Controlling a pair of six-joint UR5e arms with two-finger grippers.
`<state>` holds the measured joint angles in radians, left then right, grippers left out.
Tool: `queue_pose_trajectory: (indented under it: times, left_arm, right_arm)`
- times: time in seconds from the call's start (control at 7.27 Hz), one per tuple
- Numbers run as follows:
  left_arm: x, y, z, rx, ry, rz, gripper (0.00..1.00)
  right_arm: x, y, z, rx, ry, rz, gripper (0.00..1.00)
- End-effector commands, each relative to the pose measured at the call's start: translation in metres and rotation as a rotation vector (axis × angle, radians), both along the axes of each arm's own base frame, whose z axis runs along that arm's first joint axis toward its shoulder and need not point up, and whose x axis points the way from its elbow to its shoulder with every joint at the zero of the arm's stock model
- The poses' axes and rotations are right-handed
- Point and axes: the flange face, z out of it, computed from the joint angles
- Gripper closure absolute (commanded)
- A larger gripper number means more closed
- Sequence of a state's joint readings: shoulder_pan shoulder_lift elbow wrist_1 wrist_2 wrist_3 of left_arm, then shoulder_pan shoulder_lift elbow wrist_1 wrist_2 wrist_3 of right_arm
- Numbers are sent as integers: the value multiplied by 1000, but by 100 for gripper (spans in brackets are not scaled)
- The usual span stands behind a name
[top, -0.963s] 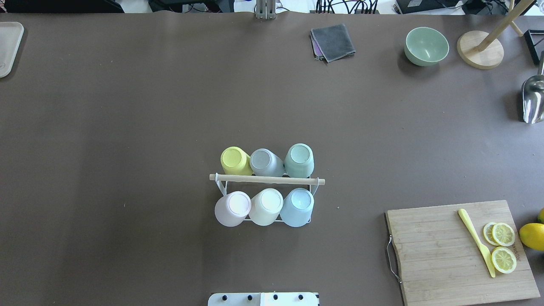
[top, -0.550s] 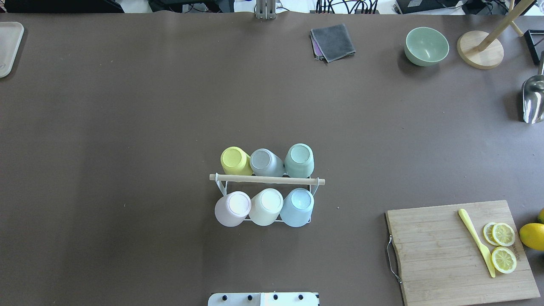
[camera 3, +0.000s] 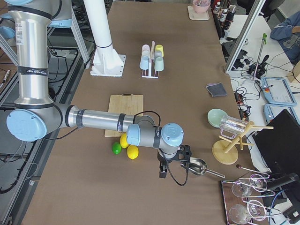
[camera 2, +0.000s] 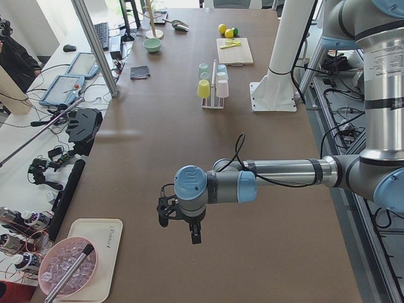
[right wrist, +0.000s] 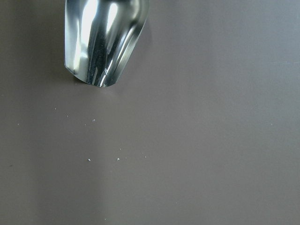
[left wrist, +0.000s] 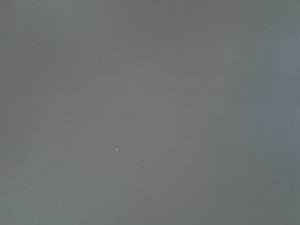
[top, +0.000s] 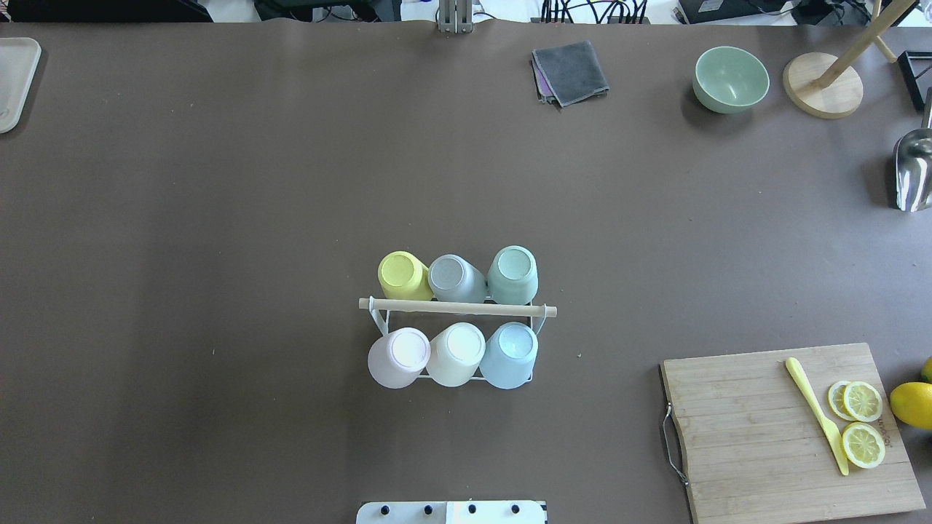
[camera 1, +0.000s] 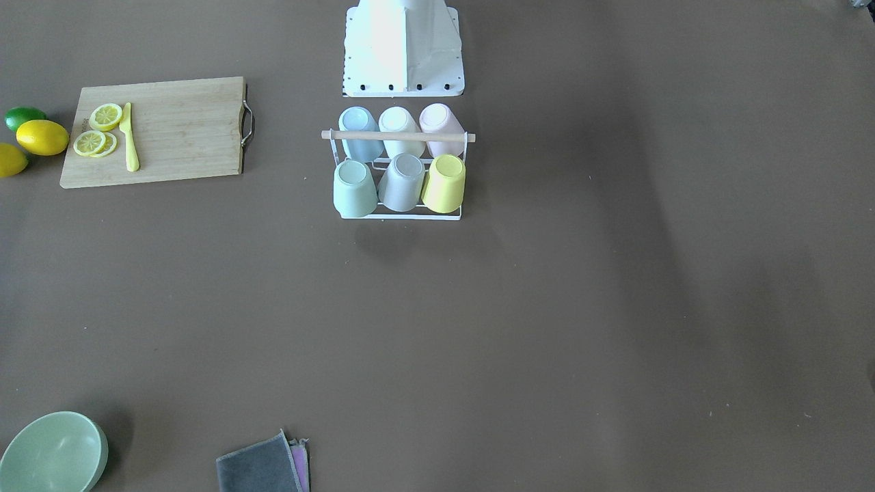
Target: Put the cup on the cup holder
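The cup holder [top: 457, 308], a white wire rack with a wooden rod on top, stands mid-table near the robot's base, also in the front-facing view [camera 1: 398, 137]. Several cups sit upside down on it: yellow [top: 403, 275], grey [top: 455, 278], green [top: 513, 274], pink [top: 397, 356], cream [top: 456, 354], blue [top: 510, 354]. My left gripper [camera 2: 180, 224] hangs over bare table far from the rack, at the table's left end. My right gripper [camera 3: 171, 164] is at the right end, beside a metal scoop [right wrist: 103, 37]. I cannot tell whether either is open or shut.
A wooden cutting board [top: 757, 444] with lemon slices and a yellow knife lies front right. A green bowl [top: 730, 78], grey cloth [top: 570, 71], wooden stand [top: 823, 86] and the scoop [top: 914, 169] are at the far right. A tray [top: 13, 80] sits far left.
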<state>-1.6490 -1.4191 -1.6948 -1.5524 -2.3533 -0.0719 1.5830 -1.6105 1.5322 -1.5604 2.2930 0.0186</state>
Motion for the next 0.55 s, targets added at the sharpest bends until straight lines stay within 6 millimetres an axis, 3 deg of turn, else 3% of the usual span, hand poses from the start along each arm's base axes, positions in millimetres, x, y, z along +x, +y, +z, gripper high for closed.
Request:
queue_pose_trajectory:
  times: [0.0,0.41]
  left_arm:
    - [6,-2,-6,9,-2,14,2]
    - [7,-10,-23,-70,3,-34,2]
  right_arm:
    - [0,2,2,-5,3,1,0]
    - [0,1,0,-1,1,1,0]
